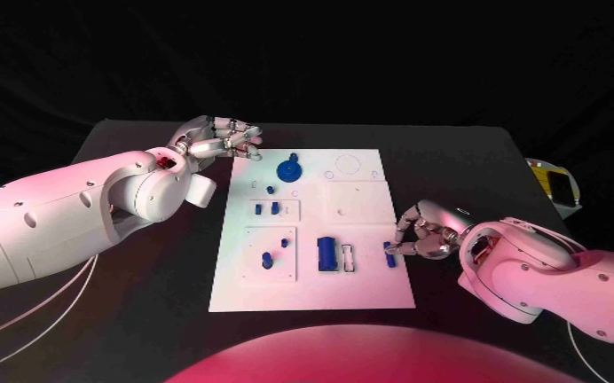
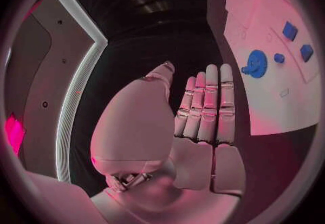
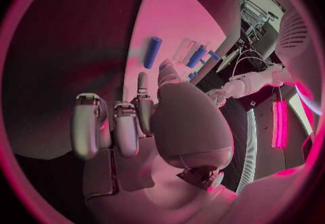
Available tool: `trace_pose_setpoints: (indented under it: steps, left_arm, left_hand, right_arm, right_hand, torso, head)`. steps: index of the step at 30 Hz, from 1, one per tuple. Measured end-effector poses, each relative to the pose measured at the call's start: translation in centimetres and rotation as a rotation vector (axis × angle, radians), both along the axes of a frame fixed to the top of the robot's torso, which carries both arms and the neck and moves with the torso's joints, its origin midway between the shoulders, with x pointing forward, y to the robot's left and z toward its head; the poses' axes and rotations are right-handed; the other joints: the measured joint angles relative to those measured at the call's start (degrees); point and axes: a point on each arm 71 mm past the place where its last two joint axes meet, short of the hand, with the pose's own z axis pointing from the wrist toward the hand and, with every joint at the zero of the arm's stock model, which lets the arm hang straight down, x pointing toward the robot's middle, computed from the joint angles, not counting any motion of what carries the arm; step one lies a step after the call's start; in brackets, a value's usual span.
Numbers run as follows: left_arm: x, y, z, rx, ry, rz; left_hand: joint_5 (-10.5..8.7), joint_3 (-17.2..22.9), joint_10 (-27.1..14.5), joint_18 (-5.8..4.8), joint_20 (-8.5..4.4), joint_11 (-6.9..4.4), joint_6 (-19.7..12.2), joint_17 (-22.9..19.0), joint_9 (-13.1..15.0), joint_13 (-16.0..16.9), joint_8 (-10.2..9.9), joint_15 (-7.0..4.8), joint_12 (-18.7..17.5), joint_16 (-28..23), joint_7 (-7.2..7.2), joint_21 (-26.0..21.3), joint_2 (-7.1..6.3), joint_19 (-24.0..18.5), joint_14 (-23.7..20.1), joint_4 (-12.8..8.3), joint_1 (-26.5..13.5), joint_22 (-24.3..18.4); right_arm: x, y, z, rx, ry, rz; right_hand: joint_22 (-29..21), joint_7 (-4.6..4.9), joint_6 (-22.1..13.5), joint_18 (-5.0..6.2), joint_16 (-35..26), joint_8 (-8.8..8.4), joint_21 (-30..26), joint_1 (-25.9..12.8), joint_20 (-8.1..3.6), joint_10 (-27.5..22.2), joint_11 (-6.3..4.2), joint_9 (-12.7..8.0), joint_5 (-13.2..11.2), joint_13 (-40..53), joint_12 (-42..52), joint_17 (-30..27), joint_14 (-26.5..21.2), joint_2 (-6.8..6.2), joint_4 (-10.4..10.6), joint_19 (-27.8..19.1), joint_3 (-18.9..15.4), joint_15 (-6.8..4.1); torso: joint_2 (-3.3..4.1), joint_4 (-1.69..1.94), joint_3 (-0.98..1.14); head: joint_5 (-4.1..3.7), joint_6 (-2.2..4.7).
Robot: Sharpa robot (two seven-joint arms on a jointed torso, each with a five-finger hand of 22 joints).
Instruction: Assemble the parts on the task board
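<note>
The white task board (image 1: 365, 201) lies in the middle of the black table. On it are a round blue part (image 1: 290, 170), two small blue pieces (image 1: 266, 209), a blue block (image 1: 326, 253) and a blue peg (image 1: 390, 254) near its right edge. My right hand (image 1: 422, 232) hovers well above that edge, its fingers (image 3: 141, 91) partly curled and ending well short of the peg (image 3: 152, 52), with nothing in them. My left hand (image 1: 217, 142) hovers off the board's far left corner, its fingers (image 2: 206, 105) straight and side by side, holding nothing; the round part (image 2: 256, 63) lies beyond them.
More small blue pieces (image 1: 272, 253) stand in a recess at the board's near left. A yellow and white object (image 1: 553, 183) lies at the table's right edge. Bare black table (image 1: 153, 312) surrounds the board.
</note>
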Motion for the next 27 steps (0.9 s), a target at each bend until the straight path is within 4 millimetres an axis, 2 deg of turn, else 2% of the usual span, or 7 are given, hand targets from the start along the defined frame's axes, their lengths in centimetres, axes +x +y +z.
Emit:
trace_pose_setpoints:
  steps: [13, 22, 27]
  left_arm:
    - [0.0, 0.1, 0.0, 0.002, -0.001, 0.001]
    - [0.0, 0.1, 0.0, 0.003, -0.001, 0.001]
    - [0.0, 0.2, 0.0, 0.003, -0.001, 0.002]
  left_hand:
    - [0.0, 0.0, 0.0, 0.0, 0.0, 0.0, 0.0, -0.01, 0.0, -0.01, 0.0, 0.0, 0.0, 0.0, 0.0, 0.01, 0.0, 0.0, 0.0, 0.0, 0.0, 0.0]
    - [0.0, 0.0, 0.0, 0.0, 0.0, 0.0, 0.0, -0.01, 0.01, -0.01, 0.0, 0.0, 0.0, 0.0, 0.0, 0.03, 0.0, 0.0, 0.0, 0.0, 0.0, 0.01]
    - [0.0, 0.0, 0.0, 0.0, 0.0, 0.0, 0.0, -0.01, 0.01, -0.01, 0.0, 0.0, 0.0, 0.0, 0.0, 0.03, 0.0, 0.0, 0.0, 0.0, 0.0, 0.01]
  right_arm:
    - [-0.3, 0.6, -1.1, -0.021, 0.024, 0.01]
    - [-0.2, 1.1, -1.7, -0.032, 0.025, 0.023]
    - [-0.1, 1.4, -1.8, -0.039, 0.018, 0.036]
  right_hand:
    - [-0.01, 0.18, 0.19, 0.0, 0.0, 0.0, 0.0, -0.76, 0.0, -0.01, 0.0, 0.0, 0.0, 0.01, -0.81, 0.0, 0.0, 0.29, 0.0, 0.0, 0.0, 0.0]
    - [-0.01, -0.16, 0.98, 0.0, 0.0, 0.17, 0.0, -0.73, 0.0, -0.01, 0.01, 0.21, 0.0, 0.8, -1.03, 0.0, 0.0, 0.32, -0.51, 0.0, 0.51, 0.0]
    - [-0.02, -0.44, 1.64, 0.0, 0.0, 0.0, 0.0, 1.71, -0.01, 0.0, 0.0, 0.27, 0.08, 3.75, -1.03, 0.0, 0.0, 0.87, -1.22, 0.0, 1.76, 0.01]
  torso:
    - [0.03, 0.01, -0.03]
    - [0.07, 0.04, -0.01]
    - [0.04, 0.03, 0.03]
  head:
    - [0.1, -0.32]
    - [0.24, -0.35]
    - [0.32, -0.35]
